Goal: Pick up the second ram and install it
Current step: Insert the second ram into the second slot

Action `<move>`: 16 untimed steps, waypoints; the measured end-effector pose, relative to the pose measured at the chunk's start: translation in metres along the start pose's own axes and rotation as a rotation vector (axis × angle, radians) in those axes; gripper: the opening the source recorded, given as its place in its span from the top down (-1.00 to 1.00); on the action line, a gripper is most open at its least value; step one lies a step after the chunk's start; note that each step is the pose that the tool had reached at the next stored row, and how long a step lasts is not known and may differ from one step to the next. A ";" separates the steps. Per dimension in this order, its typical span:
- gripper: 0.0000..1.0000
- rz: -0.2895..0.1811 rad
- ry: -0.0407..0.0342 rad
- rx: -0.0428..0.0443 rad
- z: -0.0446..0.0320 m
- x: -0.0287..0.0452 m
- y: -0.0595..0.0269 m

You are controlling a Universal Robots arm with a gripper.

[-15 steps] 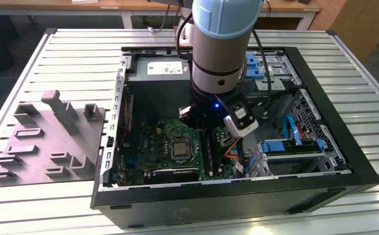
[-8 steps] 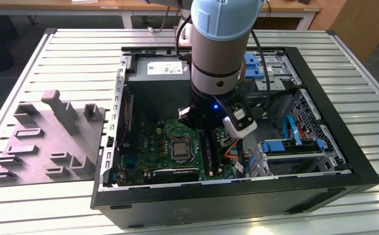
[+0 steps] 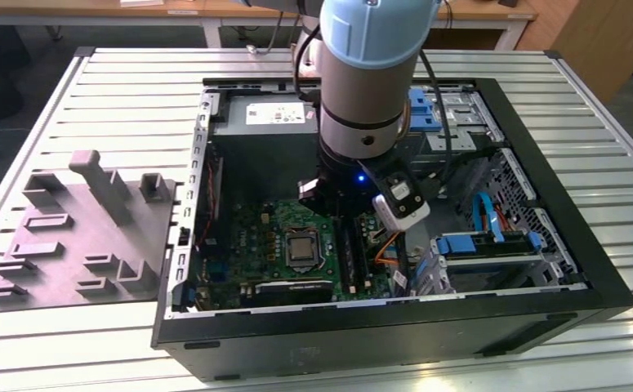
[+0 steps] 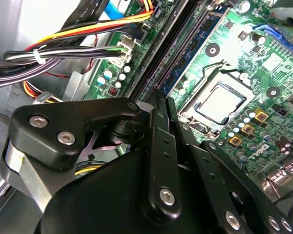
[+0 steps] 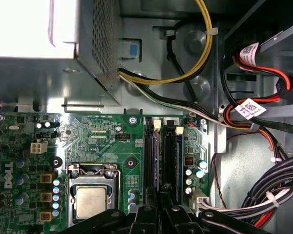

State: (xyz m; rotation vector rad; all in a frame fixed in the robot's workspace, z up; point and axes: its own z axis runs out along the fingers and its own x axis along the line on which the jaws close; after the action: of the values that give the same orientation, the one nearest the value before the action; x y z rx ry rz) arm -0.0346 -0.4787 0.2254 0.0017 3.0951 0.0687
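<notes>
Slatted metal worktop (image 3: 98, 90) beneath everything, wooden furniture along the upper edge of the exterior view. At the exterior view's left, grey moulded tray (image 3: 65, 245) lying flat. Centre frame, open computer case (image 3: 403, 331) with green motherboard (image 3: 251, 237) and processor socket (image 3: 300, 247); robot arm (image 3: 365, 73) reaching straight down into it, over the memory slots (image 5: 169, 156). Fingers (image 4: 158, 131) closed to a sliver, tips down at the slot row. Second ram (image 4: 198, 46), by best reading, the blue stick standing on edge in the slot beside the socket, its near end running under the fingertips; cannot tell whether pinched or merely pressed. Just to the exterior view's right of the slots, orange cable (image 3: 386, 245); in the second wrist view, tied wire bundle (image 4: 63, 48) near the fingers. Likely troubles: stick canted or notch misaligned, then bent contacts or a flexed board under downward force; one end latched, the other proud; stick dragged askew on release; loose wire snagged by the knuckles.
</notes>
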 end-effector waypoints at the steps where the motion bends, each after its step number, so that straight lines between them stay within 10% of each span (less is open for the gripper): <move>1: 0.73 0.000 0.0000 0.0000 0.0000 0.0000 0.0000; 16: 0.73 0.000 0.0000 -0.0003 0.0009 0.0015 -0.0007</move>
State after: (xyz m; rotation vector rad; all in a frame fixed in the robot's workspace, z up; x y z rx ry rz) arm -0.0361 -0.4794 0.2244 0.0015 3.0951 0.0692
